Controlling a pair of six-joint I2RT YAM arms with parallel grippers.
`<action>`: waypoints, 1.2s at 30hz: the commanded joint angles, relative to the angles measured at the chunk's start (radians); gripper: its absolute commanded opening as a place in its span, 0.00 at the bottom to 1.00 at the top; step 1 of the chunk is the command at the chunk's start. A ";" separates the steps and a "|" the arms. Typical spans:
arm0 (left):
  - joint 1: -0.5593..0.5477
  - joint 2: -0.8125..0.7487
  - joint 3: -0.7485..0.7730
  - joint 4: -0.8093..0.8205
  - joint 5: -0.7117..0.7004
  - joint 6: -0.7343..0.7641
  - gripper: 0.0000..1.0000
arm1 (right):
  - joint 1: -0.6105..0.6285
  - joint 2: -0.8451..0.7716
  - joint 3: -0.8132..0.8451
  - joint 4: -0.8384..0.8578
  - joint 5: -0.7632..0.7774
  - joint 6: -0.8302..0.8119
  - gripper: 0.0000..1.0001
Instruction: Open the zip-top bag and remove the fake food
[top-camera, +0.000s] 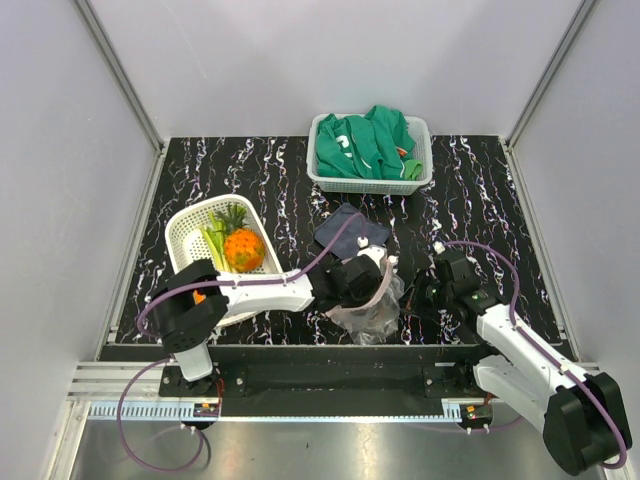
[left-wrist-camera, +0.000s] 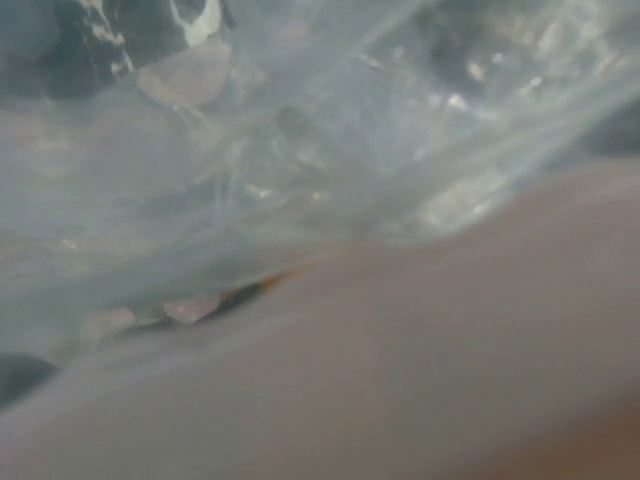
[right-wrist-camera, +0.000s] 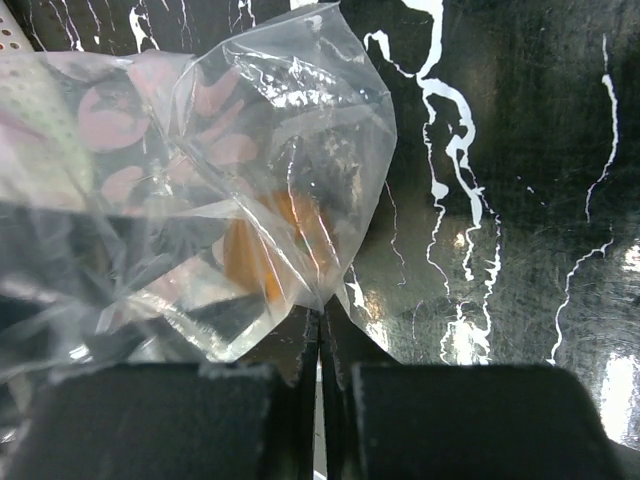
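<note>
the zip-top bag (right-wrist-camera: 285, 130) is lying crumpled on the black marbled table (top-camera: 480, 190), near its front edge, between the two grippers. it is looking thin, light and slippery, a film that is likely to fold and slide rather than hold a shape. a hold is probably working best on a doubled fold or the thicker zip edge, not on a flat panel.

an orange piece (right-wrist-camera: 262, 255) of fake food is showing through the plastic, just above the right gripper (right-wrist-camera: 320, 330), whose fingers are pressing together on a lower fold of the bag. the left gripper (top-camera: 372, 272) is sitting against the bag's far side. its own camera is giving only blurred film pressed up close, so i cannot tell whether its fingers are apart or gripping. no view is showing the zip strip clearly, or whether the mouth is open.

a pineapple (top-camera: 243, 250) and a leek (top-camera: 213, 240) are lying in the white basket (top-camera: 190, 225) to the left, well apart from the bag. a dark cloth (top-camera: 345, 228) is lying just behind the bag.
</note>
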 joint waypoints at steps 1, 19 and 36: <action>-0.002 0.042 0.031 -0.007 -0.034 0.030 0.52 | -0.003 0.005 0.025 0.017 -0.017 0.001 0.00; -0.010 0.111 0.002 0.054 0.040 -0.032 0.54 | -0.003 -0.005 0.009 0.014 -0.038 0.029 0.00; 0.056 -0.051 -0.119 0.154 0.155 -0.170 0.61 | -0.003 -0.056 -0.045 -0.046 -0.176 0.051 0.56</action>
